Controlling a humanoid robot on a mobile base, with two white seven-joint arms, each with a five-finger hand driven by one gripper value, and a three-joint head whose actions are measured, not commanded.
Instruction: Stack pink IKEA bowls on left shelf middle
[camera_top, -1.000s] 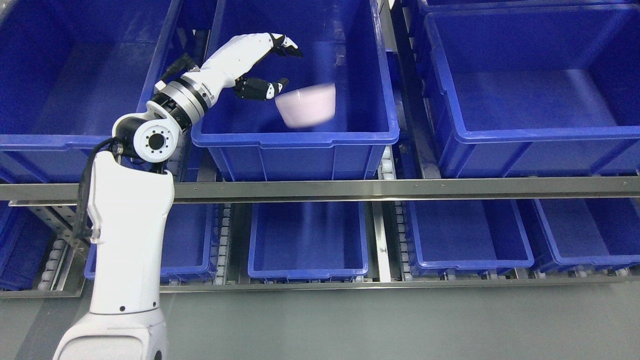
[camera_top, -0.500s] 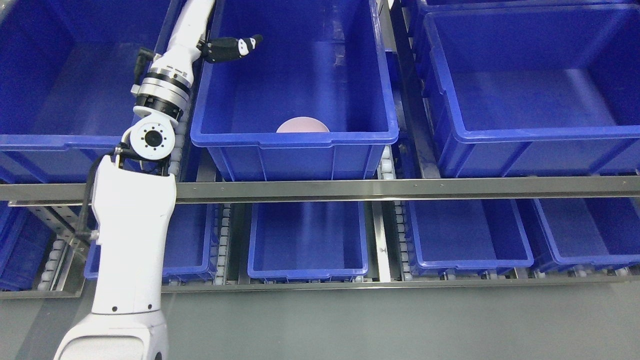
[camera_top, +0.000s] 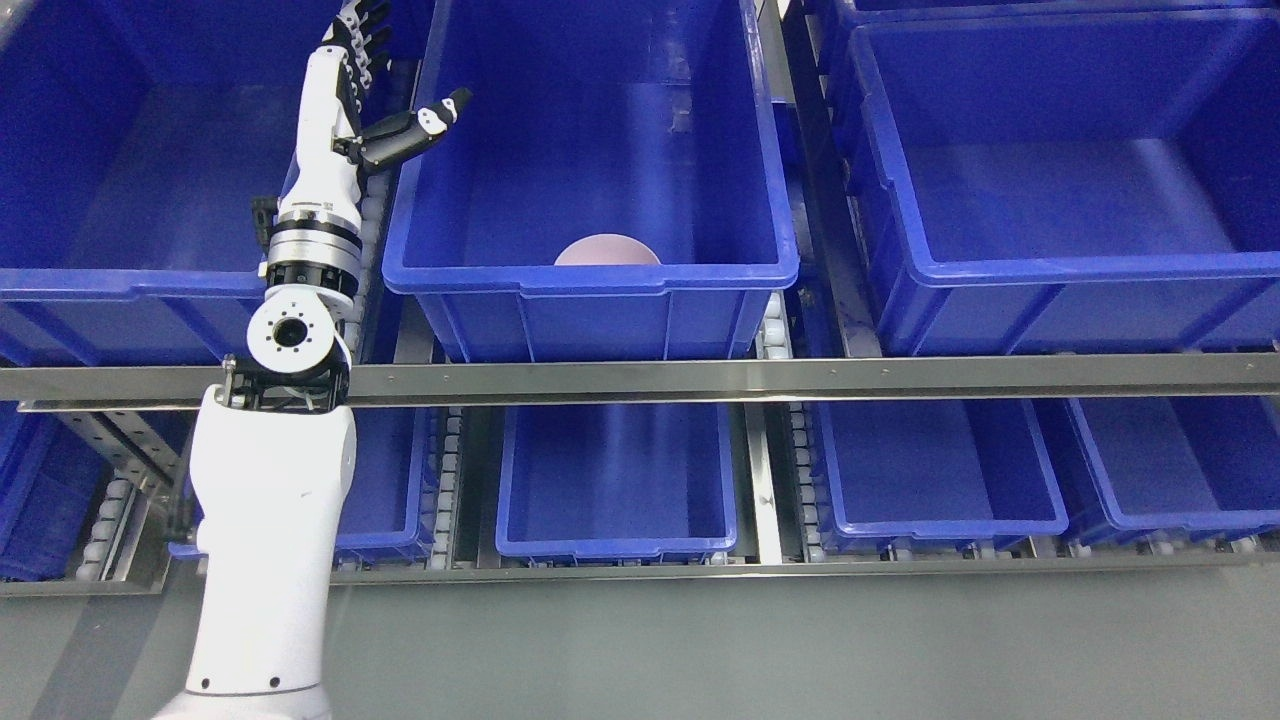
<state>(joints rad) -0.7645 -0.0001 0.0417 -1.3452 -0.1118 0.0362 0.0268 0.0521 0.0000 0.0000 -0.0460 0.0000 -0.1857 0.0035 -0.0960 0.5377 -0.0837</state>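
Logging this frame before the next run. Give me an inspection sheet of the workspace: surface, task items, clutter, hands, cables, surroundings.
Surface: two-level metal shelf rack with roller tracks, holding blue bins.
Job's things: pink bowl lies in the upper middle bin by its front wall, only the top showing; whether it sits on another bowl cannot be told.
Clutter: nothing seen; the other bins look empty.
Hands: left hand raised over the gap left of that bin, fingers spread, holding nothing. Right hand not in view.
Cables: black cable along the left forearm.
Surroundings: grey floor in front of the rack.
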